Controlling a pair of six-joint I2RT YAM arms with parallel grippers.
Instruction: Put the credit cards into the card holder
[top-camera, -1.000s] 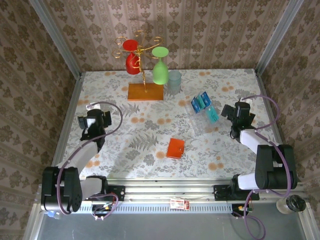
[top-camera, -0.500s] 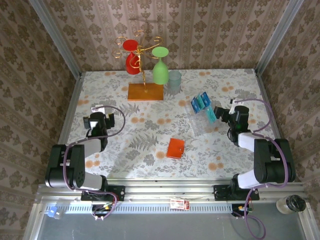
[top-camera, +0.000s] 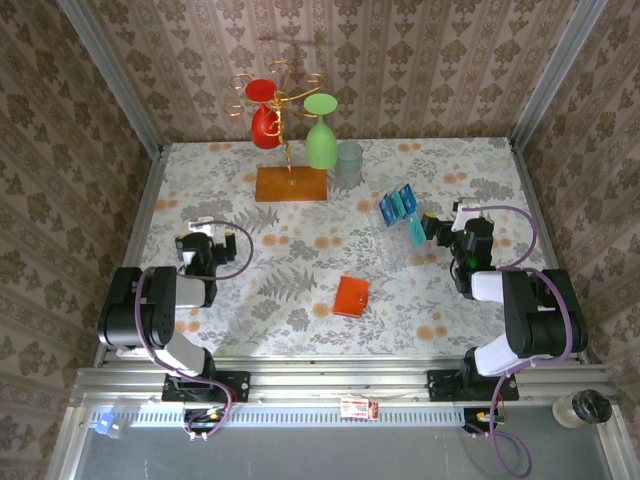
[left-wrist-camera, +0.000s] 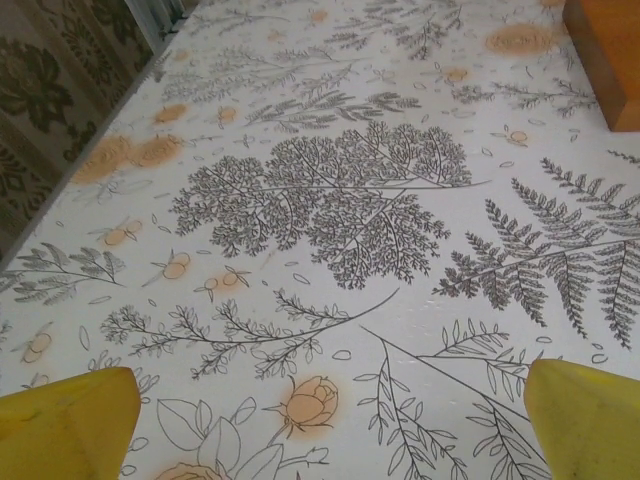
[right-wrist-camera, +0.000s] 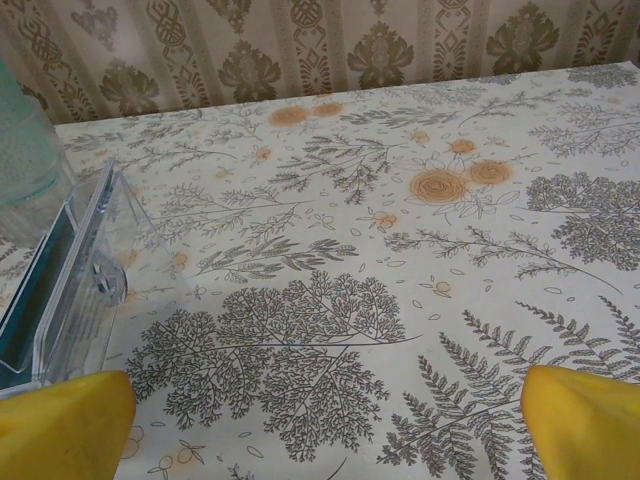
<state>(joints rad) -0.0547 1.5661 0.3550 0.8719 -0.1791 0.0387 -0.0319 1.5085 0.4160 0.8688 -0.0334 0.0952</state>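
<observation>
Orange card holder lies well left of right claw.

— Where's the card holder?
— Flat on the surface, front middle.
— And the credit cards?
— Behind it to the right, standing in the rack. The glass stand sits at the back, with a tumbler just right of it.

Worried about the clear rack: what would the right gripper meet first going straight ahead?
Probably nothing: the right gripper faces bare tablecloth up to the wall; the clear rack stands left of it.
</observation>
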